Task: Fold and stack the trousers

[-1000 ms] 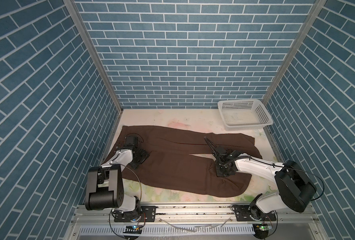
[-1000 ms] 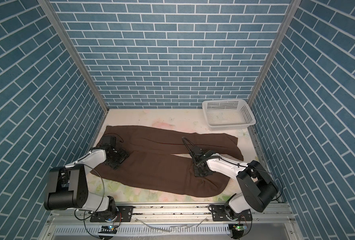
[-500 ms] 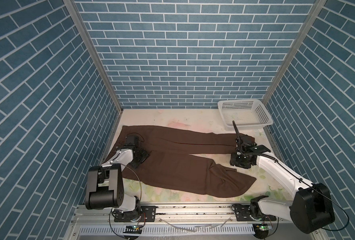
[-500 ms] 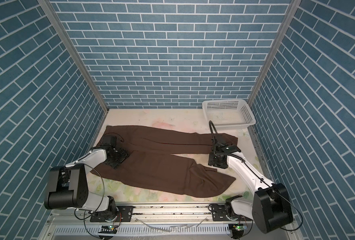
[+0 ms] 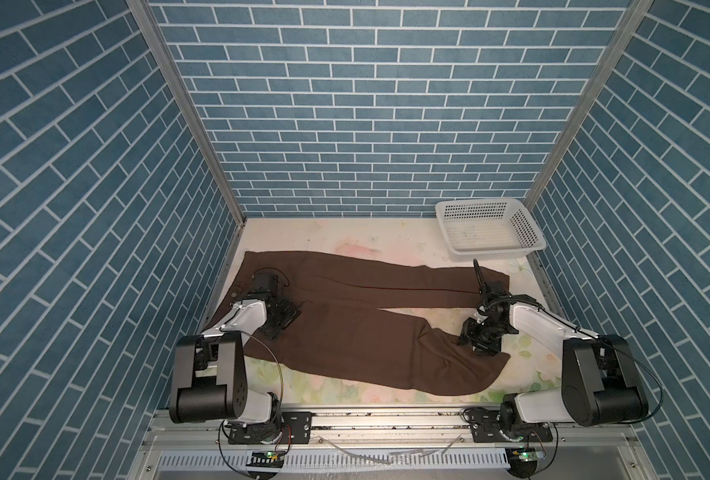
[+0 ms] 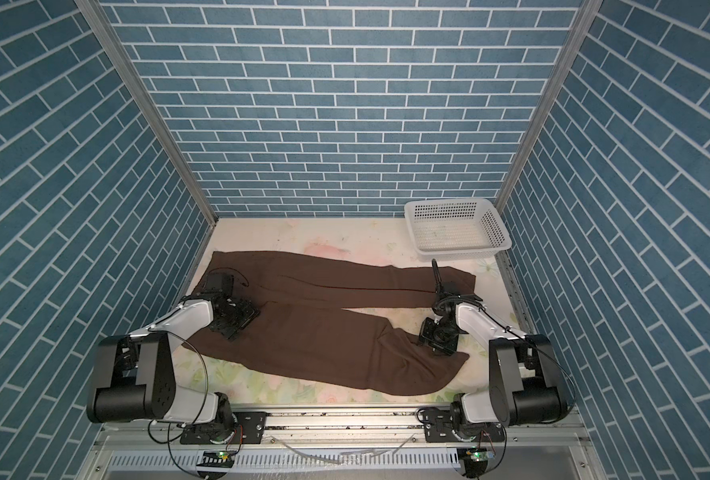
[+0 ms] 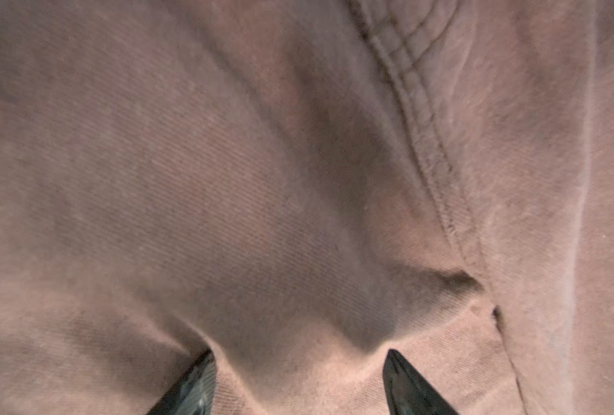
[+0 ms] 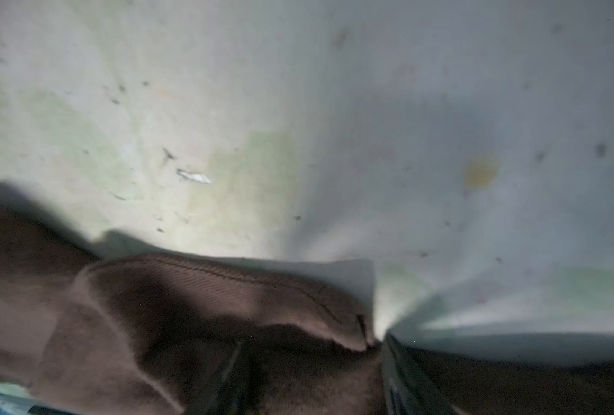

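Observation:
The dark brown trousers (image 5: 345, 332) (image 6: 324, 332) lie flat across the table, waist at the left, both legs running right. My left gripper (image 5: 280, 322) (image 6: 237, 322) rests on the fabric near the crotch. In the left wrist view its jaws (image 7: 298, 359) are open, both tips pressed into the cloth (image 7: 262, 179), which bulges between them. My right gripper (image 5: 480, 340) (image 6: 438, 338) sits low on the near leg's hem end. In the right wrist view its fingers (image 8: 309, 373) stand apart with a fold of the hem (image 8: 208, 287) between them.
A white perforated basket (image 5: 497, 253) (image 6: 461, 249) stands at the back right corner, just behind the far leg's hem. The floral table cover (image 5: 345, 241) (image 8: 298, 107) shows behind the trousers and between the two legs. Blue brick walls close in the left, back and right.
My right gripper left the lower part of the near leg, opened, swung right and came down on the near leg's hem. The left gripper stayed put.

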### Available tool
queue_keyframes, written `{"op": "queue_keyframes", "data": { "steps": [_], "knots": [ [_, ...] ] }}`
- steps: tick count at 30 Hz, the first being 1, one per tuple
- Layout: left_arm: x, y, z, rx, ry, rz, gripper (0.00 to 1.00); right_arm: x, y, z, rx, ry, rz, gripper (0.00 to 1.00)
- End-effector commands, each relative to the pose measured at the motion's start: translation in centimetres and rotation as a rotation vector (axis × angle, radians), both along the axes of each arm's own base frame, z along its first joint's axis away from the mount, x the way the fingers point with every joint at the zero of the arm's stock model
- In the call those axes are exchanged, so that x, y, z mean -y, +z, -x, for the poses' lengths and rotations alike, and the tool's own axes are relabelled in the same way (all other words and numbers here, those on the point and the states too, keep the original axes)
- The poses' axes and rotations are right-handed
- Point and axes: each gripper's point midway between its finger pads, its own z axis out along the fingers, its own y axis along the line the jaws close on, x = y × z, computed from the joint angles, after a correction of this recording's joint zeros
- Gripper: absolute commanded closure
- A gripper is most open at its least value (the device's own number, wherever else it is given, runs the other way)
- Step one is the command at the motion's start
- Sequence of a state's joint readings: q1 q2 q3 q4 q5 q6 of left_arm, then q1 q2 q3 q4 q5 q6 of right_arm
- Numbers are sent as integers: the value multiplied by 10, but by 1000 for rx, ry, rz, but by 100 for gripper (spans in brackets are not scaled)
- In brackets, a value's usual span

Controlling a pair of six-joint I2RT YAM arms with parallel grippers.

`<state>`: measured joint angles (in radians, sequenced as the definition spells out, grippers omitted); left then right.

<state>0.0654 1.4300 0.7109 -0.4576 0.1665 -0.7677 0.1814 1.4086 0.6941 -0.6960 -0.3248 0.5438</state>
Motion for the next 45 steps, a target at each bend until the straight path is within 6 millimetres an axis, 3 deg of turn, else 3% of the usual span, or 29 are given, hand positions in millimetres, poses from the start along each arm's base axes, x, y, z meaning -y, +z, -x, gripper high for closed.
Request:
{"op": "queue_keyframes", "data": {
  "steps": [1, 3, 4, 9, 16, 20, 27, 33, 37, 38, 41, 43, 45],
  "knots": [
    [4, -13, 22, -62, -5, 8, 25, -25, -10, 9, -41, -12, -154, 64],
    [3, -16, 25, -65, -3, 6, 25, -29, -12, 11, -47, -25, -178, 98],
    [3, -17, 26, -70, -2, 6, 25, -27, -12, 11, -49, -30, -171, 100],
    [4, -18, 26, -72, -15, 8, 25, -7, 3, 1, 13, -18, -37, 100],
    [5, -16, 25, -61, -14, 11, 25, 50, 55, -23, 210, -31, 282, 100],
    [5, -18, 25, -66, -14, 12, 25, 81, 68, -25, 245, -96, 412, 100],
    [5, -25, 24, -84, -16, 16, 25, 141, 58, -40, 242, -258, 577, 100],
    [3, -25, 20, -106, -38, 0, 25, 160, 34, -68, 207, -415, 513, 100],
    [2, -21, 18, -93, -24, -1, 24, 170, 22, -77, 167, -415, 482, 100],
    [2, -19, 16, -82, -18, -1, 24, 172, 23, -78, 170, -410, 476, 97],
    [1, -10, 12, -51, -5, -3, 24, 175, 34, -80, 209, -418, 480, 73],
    [3, 14, -3, 8, -17, -4, 24, 177, 48, -82, 261, -438, 484, 58],
    [7, 42, -13, 73, -23, -17, 24, 177, 62, -85, 312, -448, 482, 51]
  ]
}}
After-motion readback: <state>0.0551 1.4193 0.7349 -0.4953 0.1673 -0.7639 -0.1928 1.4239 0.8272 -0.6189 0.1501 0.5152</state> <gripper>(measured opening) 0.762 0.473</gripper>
